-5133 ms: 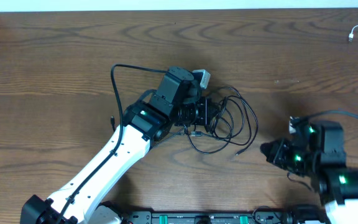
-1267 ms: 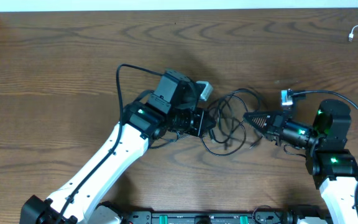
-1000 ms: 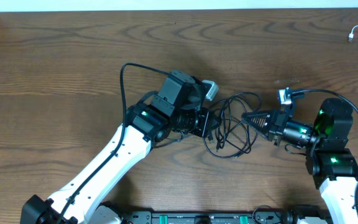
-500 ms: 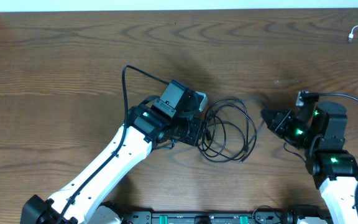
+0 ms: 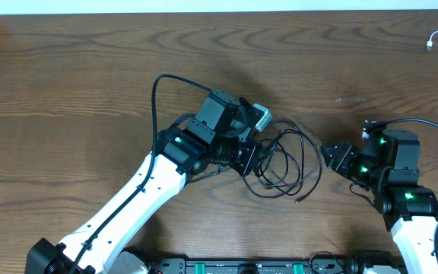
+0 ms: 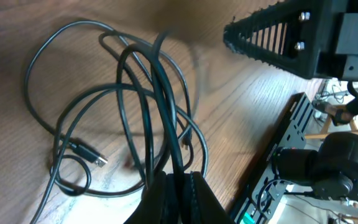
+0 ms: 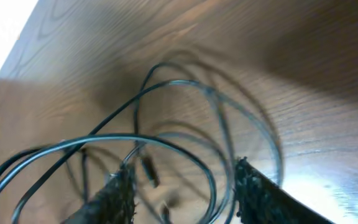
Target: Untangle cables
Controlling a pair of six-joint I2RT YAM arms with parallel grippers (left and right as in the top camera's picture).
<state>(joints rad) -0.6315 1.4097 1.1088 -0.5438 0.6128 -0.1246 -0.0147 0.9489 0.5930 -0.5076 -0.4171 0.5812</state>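
The cables (image 5: 286,158) are thin black cords tangled in loose loops at mid-table. My left gripper (image 5: 248,157) is shut on a few black strands at the tangle's left side. In the left wrist view the pinched strands rise from my left gripper (image 6: 179,178) into the loops of the cables (image 6: 135,106). My right gripper (image 5: 328,153) stands open just right of the tangle, holding nothing. The right wrist view is blurred, with the cables (image 7: 173,124) looping ahead of the spread right gripper (image 7: 185,186). A white cable (image 5: 434,40) lies apart at the far right corner.
A small plug end (image 6: 95,158) lies on the wood among the loops. The right arm's toothed fingers (image 6: 272,37) show at the top of the left wrist view. Thick black robot wires (image 5: 162,84) arch above the left arm. The table's far edge (image 5: 219,12) runs along the top.
My right gripper has opened, let go of the tangle and drawn back to the right. The left gripper stays shut on the strands, and the loops have shifted slightly.
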